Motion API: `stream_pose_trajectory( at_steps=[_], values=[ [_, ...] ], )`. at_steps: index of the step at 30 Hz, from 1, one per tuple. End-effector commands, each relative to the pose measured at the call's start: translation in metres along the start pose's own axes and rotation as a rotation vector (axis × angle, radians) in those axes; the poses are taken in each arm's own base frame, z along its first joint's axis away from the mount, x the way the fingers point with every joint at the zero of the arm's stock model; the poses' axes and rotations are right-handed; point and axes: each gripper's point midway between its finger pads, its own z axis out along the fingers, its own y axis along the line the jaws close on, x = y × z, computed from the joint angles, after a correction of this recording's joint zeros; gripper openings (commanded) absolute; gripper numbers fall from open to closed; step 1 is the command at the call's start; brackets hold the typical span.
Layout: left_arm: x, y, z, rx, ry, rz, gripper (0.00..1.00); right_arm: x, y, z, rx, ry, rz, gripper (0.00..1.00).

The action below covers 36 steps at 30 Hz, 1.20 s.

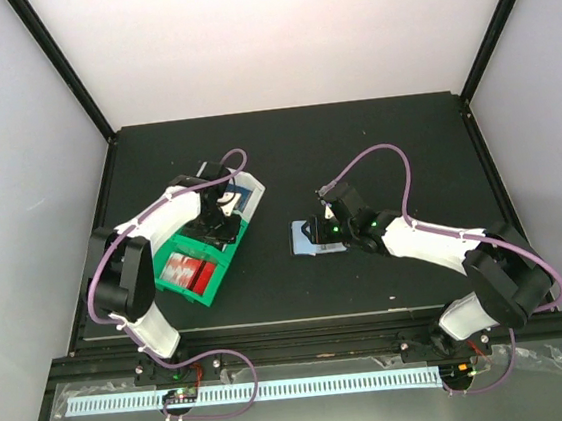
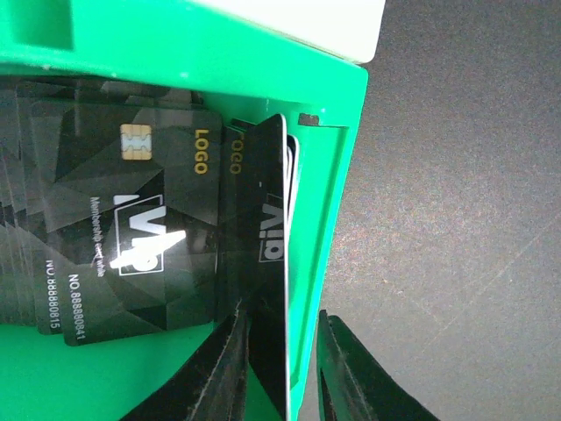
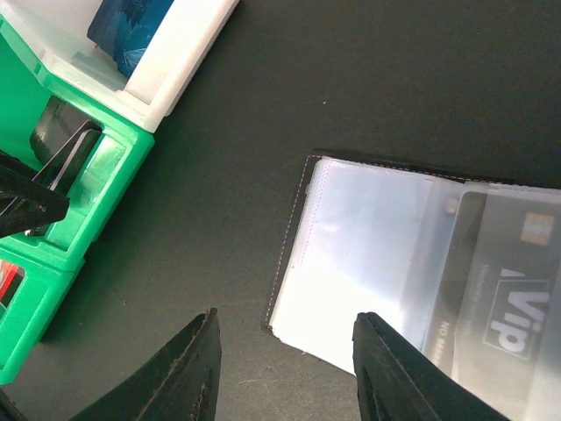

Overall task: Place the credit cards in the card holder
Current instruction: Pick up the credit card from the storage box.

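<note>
From above, we see the left jaws down in the green tray (image 1: 222, 267) at the left of the bench (image 1: 374, 140). That is the sensible place for them, since the cards are stocked there. The card holder (image 1: 314, 239) lies open near the middle of the bench, well apart from the tray. The right jaws sit at its edge, probably to steady it for loading.

In the left wrist view, a stack of black cards (image 2: 131, 219) lies flat in the tray's end compartment. One black card (image 2: 270, 254) stands up on its edge against the green wall (image 2: 329, 175). The left jaws straddle its lower end, one finger inside by the card and the other on the card's other side. We cannot tell whether they have clamped it. We judge the card was tipped up so that its thin edge can be pinched.

In the right wrist view, the right jaws are released and empty, poised over the holder's near left corner. The card holder (image 3: 368, 254) is spread flat, with its clear pockets facing up. One VIP card (image 3: 517, 307) is already tucked into the right-hand pocket, and the left pocket looks free. The white tray (image 3: 188, 53) with a blue card (image 3: 131, 26) adjoins the green tray at upper left.
</note>
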Motion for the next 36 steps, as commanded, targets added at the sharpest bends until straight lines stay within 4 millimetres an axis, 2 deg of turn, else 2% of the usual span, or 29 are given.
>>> stream_pose_trajectory(
  at_steps=[1, 10, 28, 36],
  values=[
    [-0.007, -0.01, -0.014, 0.039, -0.032, 0.023, 0.22, -0.001, -0.005, 0.001, 0.013, -0.016, 0.006, 0.44],
    [-0.006, -0.009, -0.016, 0.033, -0.034, 0.024, 0.13, -0.003, -0.003, 0.002, 0.009, -0.018, 0.006, 0.44],
    [0.0, -0.009, -0.026, 0.032, -0.038, 0.031, 0.11, -0.001, -0.005, 0.003, 0.015, -0.015, 0.011, 0.44],
    [-0.002, -0.004, -0.032, -0.001, -0.058, 0.023, 0.02, -0.002, -0.004, 0.002, 0.013, -0.017, 0.01, 0.43]
  ],
)
